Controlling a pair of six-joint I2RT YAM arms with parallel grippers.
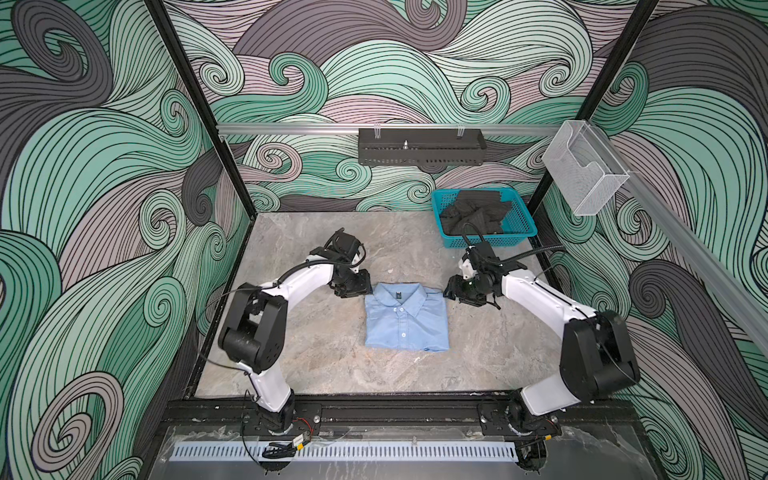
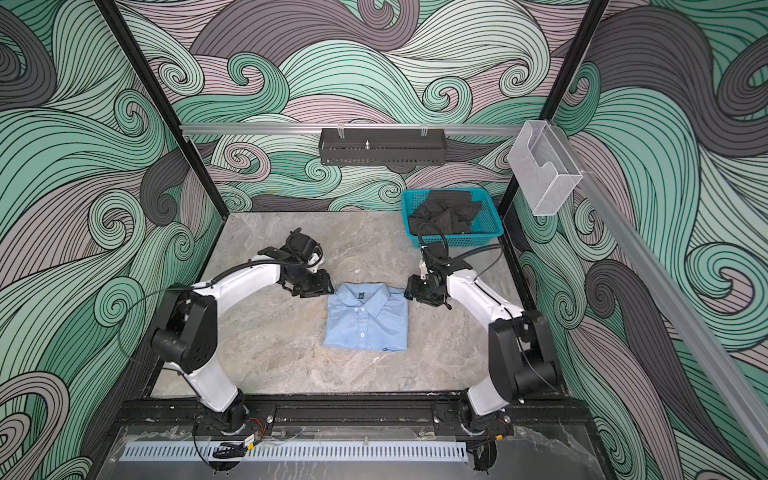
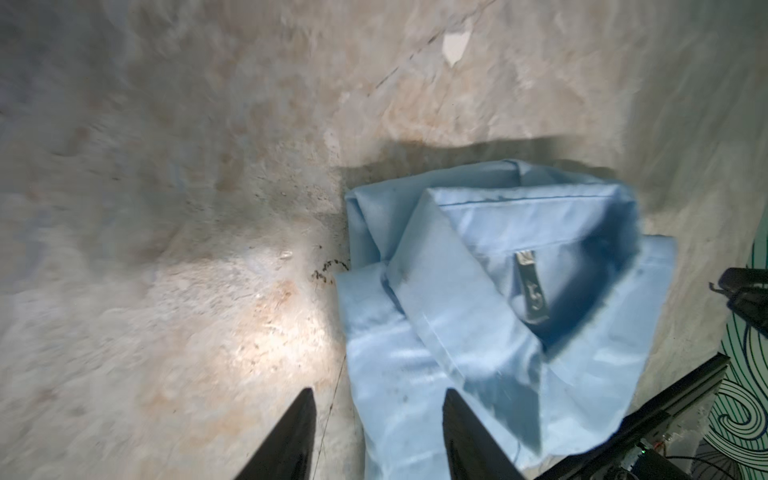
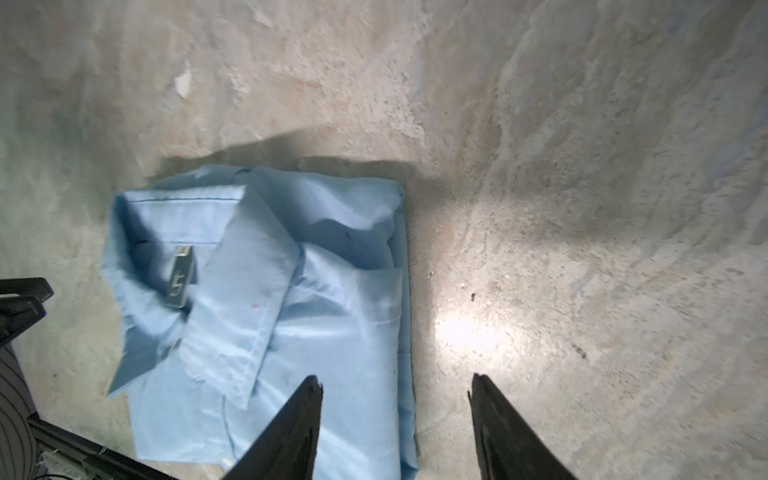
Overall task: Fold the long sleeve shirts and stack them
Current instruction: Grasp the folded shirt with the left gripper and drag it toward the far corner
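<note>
A: Item one, shirt (image 1: 406, 318)?
B: Light blue, collared, white buttons. Folded to a neat rectangle, collar at 12 o'clock, sleeves tucked out of sight. Lies flat mid-bench (image 1: 316, 353).
A: Hands?
B: At the shirt's 10 o'clock corner, left hand (image 3: 376, 399); at 2 o'clock, right hand (image 4: 395, 382). Both have fingers apart and hold nothing (each straddles a side edge, probably to square or lift the fold).
A: Stack spot?
B: None evident. The basket (image 1: 515, 237) at 1 o'clock holds dark cloth.

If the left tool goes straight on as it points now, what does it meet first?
Probably the shoulder edge of the folded light blue shirt, though depth is unclear.
</note>
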